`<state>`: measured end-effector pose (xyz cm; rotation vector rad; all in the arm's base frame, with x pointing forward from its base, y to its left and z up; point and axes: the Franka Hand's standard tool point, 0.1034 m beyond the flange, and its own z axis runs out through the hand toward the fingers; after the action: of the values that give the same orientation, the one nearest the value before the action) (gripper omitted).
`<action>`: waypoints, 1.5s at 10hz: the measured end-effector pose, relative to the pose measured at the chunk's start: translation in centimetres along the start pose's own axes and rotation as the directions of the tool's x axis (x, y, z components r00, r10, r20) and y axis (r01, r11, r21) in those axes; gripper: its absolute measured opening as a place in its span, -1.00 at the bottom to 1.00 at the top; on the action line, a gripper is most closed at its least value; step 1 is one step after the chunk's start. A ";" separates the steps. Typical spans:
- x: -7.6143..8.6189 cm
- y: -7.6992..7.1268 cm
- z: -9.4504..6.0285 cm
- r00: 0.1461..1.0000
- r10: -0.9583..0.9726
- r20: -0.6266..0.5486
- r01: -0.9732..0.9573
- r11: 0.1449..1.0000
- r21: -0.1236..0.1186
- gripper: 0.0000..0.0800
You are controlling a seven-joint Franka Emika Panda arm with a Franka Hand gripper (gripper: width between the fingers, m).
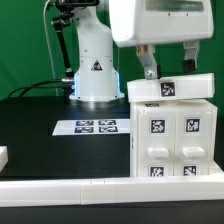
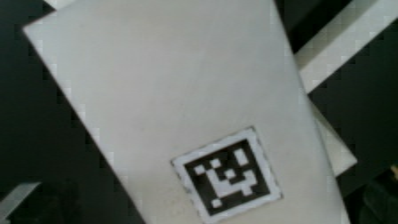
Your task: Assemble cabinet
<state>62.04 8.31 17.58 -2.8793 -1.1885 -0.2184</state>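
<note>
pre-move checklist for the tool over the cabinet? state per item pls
1. Tool open, fingers spread over the top panel: ok.
2. Fingers touching the top panel: cannot tell.
3. Top panel lying on the cabinet: ok; seated flush: cannot tell.
4. Tag on the panel in sight in the wrist view: ok.
5. Marker board apart from the cabinet: ok.
6. Fingertips visible in the wrist view: ok, at the bottom corners.
</note>
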 end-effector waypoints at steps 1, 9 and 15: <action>0.0 -0.2 0.1 0.997 -0.075 0.010 0.075 0.997 -0.007 0.99; -1.1 0.5 1.6 0.985 -0.163 0.047 0.164 0.986 -0.011 0.40; -1.6 1.1 1.6 0.998 -0.040 0.048 0.041 0.999 -0.019 0.40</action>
<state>61.90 6.47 15.85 -2.8955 -1.2606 -0.1647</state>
